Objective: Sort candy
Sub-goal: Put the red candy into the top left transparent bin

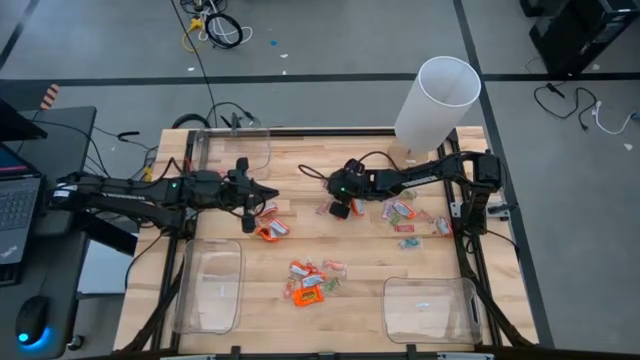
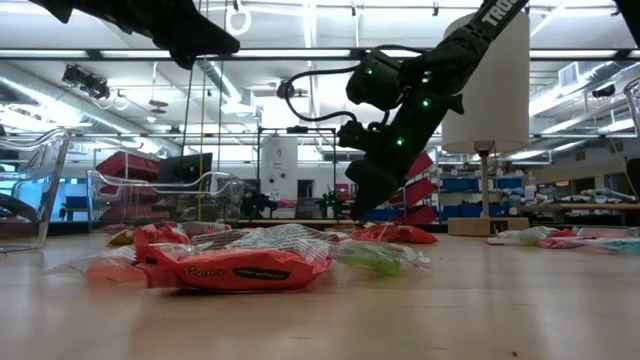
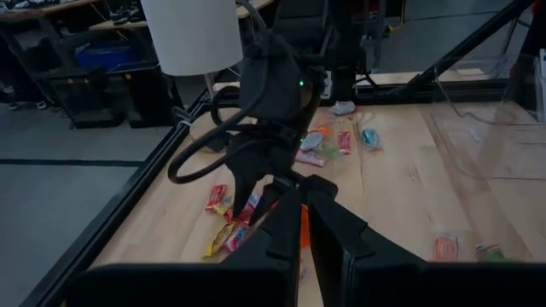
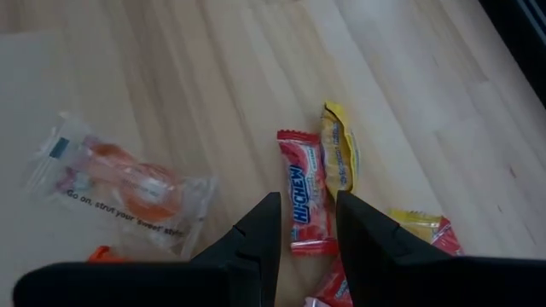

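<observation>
Red candy [image 4: 302, 198]: directly under the right hand [image 4: 305, 220], long axis in line with the finger gap.
Right hand: spread, empty.
Left hand [image 3: 303, 223]: shut, empty, farther off.

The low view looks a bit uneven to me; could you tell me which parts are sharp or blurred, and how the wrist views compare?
Low view: the orange candy in front is fairly sharp, the bare table nearest the lens is soft, and bright ceiling lights leave the right gripper dark. Right wrist view: the red Hi-Chew candy reads clearly. Left wrist view: the left gripper is dark and soft.
</observation>
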Tool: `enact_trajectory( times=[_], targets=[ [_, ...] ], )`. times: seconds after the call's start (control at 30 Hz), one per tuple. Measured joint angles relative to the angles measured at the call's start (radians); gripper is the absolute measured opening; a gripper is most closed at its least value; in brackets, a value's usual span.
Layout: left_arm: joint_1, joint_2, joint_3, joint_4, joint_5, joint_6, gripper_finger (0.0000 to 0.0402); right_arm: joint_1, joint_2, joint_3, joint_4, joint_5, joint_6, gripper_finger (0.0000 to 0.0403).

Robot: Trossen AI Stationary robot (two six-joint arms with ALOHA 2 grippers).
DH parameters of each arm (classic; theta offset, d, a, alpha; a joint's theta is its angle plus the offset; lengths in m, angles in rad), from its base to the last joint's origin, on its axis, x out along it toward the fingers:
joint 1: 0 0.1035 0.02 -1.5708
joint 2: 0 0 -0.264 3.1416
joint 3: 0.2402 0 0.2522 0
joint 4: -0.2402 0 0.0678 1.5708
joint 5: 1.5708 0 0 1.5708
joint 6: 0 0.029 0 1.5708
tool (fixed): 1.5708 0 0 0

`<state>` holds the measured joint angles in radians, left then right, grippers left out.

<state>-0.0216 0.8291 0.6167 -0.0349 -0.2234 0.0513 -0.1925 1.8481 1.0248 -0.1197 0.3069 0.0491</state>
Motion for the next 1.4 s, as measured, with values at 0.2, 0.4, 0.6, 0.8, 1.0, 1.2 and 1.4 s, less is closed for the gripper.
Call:
enact_trajectory(
  times=[0.2, 0.4, 0.6, 0.8, 1.0, 1.2, 1.4],
  targets=[
    [0.000, 0.000, 0.000, -0.002, -0.001, -0.002, 0.0029, 0.000, 0.026, 0.000, 0.003, -0.014, 0.000, 0.0100],
    [0.000, 0.000, 0.000, -0.014, -0.004, -0.006, 0.0029, -0.001, 0.076, 0.001, 0.016, 0.001, 0.010, 0.0100],
    [0.000, 0.000, 0.000, -0.015, -0.005, -0.006, 0.0029, 0.000, 0.081, 0.002, 0.023, 0.007, 0.012, 0.0100],
    [0.000, 0.000, 0.000, -0.017, -0.005, -0.007, 0.0029, -0.001, 0.080, 0.002, 0.022, 0.006, 0.023, 0.0088],
    [0.000, 0.000, 0.000, -0.016, -0.005, -0.007, 0.0029, -0.002, 0.080, 0.002, 0.020, 0.007, 0.026, 0.0046],
    [0.000, 0.000, 0.000, -0.016, -0.005, -0.007, 0.0029, -0.008, 0.080, 0.001, 0.015, 0.007, 0.028, 0.0004],
    [0.000, 0.001, 0.000, -0.016, -0.005, -0.011, 0.0029, -0.017, 0.080, 0.000, 0.029, -0.016, 0.037, 0.0001]
  ],
)
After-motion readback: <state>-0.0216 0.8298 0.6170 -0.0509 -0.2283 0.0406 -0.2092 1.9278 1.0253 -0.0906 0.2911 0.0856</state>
